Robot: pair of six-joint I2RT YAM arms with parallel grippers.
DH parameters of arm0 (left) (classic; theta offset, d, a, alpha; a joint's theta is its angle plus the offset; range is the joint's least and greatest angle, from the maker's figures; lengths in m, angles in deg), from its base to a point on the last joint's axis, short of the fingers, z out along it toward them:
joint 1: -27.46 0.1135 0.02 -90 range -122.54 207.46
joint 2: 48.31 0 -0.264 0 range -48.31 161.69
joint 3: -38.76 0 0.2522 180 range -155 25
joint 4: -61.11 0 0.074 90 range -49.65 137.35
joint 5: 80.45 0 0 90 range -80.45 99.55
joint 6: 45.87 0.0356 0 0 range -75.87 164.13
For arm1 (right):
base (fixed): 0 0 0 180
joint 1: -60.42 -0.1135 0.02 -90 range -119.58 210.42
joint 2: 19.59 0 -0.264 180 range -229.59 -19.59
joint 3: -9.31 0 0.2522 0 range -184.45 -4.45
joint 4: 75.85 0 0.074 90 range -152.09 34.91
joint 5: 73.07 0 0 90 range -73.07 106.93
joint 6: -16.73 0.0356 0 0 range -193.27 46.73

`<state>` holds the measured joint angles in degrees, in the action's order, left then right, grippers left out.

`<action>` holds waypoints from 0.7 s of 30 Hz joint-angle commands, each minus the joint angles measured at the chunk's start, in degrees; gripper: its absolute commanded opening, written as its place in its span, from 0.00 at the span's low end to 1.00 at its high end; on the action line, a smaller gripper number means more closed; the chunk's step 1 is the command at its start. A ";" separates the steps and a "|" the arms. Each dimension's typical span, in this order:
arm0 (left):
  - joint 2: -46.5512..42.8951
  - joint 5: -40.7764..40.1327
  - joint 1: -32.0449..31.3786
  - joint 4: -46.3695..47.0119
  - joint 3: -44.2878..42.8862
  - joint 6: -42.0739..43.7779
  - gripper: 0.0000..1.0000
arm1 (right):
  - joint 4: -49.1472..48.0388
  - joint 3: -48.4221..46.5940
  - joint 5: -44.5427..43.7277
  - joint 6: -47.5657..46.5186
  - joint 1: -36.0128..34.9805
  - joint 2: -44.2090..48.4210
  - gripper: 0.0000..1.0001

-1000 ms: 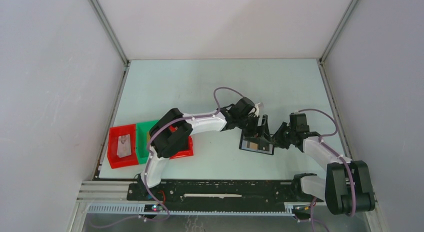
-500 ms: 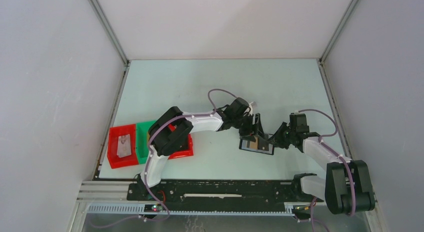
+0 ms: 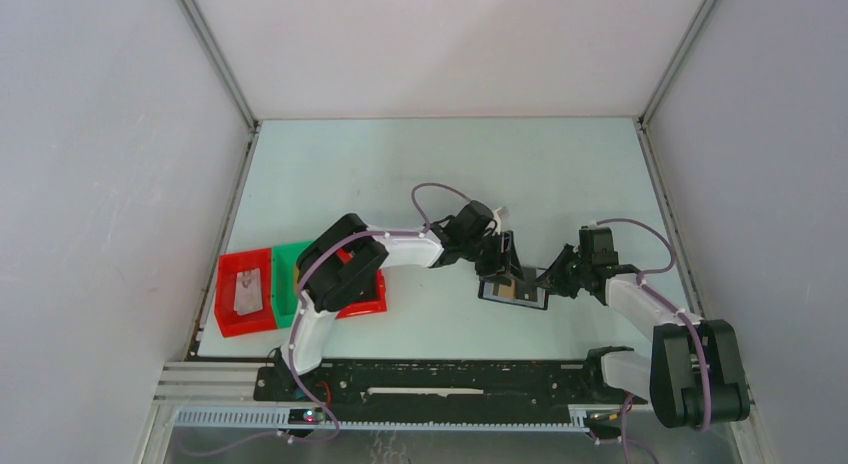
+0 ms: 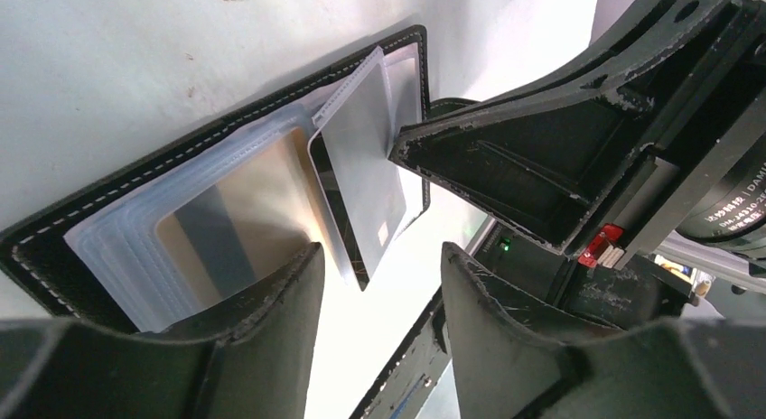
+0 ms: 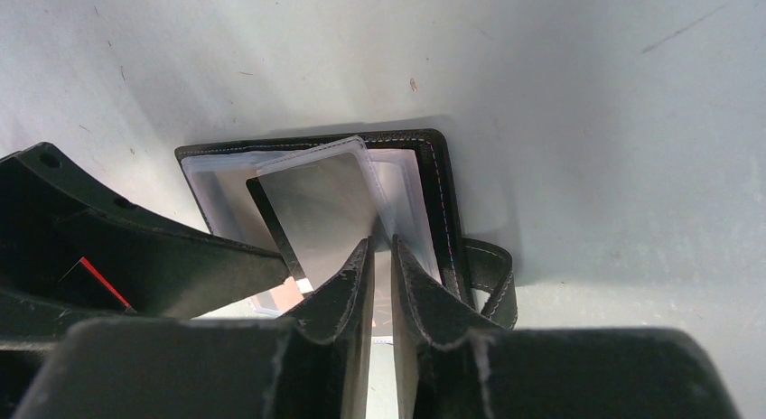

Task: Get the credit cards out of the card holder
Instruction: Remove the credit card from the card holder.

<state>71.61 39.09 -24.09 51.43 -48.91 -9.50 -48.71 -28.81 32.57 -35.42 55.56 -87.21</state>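
Note:
The black card holder (image 3: 513, 292) lies open on the table between my two grippers. In the left wrist view the holder (image 4: 135, 180) shows clear sleeves with a tan credit card (image 4: 248, 198) inside. A clear sleeve with a dark credit card (image 4: 361, 157) inside stands tilted up from it. My right gripper (image 5: 380, 249) is shut on the near edge of this sleeve. My left gripper (image 4: 379, 274) is open and empty, low over the holder's left end, one finger above the tan card.
A red tray (image 3: 228, 309) with a pale card (image 3: 247, 290) in it and a green tray (image 3: 288, 269) stand at the left table edge, partly under the left arm. White walls close in the back and both sides.
My left gripper has moved a little left and nearer, down over the holder. My right gripper has stayed at the holder's right edge, still pinching the sleeve.

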 commanded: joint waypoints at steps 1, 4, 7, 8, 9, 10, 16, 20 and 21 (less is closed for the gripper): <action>0.94 -1.64 0.40 2.37 1.79 -0.16 0.52 | 0.24 1.07 -0.62 0.17 0.03 -0.66 0.20; 1.66 -1.12 0.39 3.65 1.77 -0.86 0.47 | 0.24 1.07 -0.69 0.19 0.05 -0.60 0.20; 2.09 -1.24 0.44 3.66 1.39 -1.21 0.47 | 0.16 1.07 -0.70 0.21 0.03 -0.63 0.20; 2.32 -1.24 0.48 3.66 1.16 -1.26 0.47 | 0.15 1.07 -0.70 0.21 0.01 -0.65 0.20; 2.65 -1.05 0.50 3.66 0.83 -1.30 0.47 | 0.14 1.07 -0.70 0.26 0.03 -0.67 0.20; 2.86 -0.86 0.55 3.61 0.46 -1.31 0.47 | 0.15 1.07 -0.72 0.23 0.03 -0.68 0.20; 3.69 -0.61 0.54 3.16 -0.49 -1.57 0.32 | 0.15 1.07 -0.61 0.21 0.05 -0.68 0.20; 3.96 -0.62 0.58 2.96 -0.28 -1.66 0.22 | 0.15 1.07 -0.52 0.16 0.08 -0.76 0.19; 3.98 -0.62 0.67 2.95 -0.25 -1.66 0.15 | 0.10 1.07 -0.46 0.15 0.03 -0.76 0.19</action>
<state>74.54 38.82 -23.82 55.29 -48.25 -11.49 -48.71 -28.81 32.57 -35.40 55.56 -87.23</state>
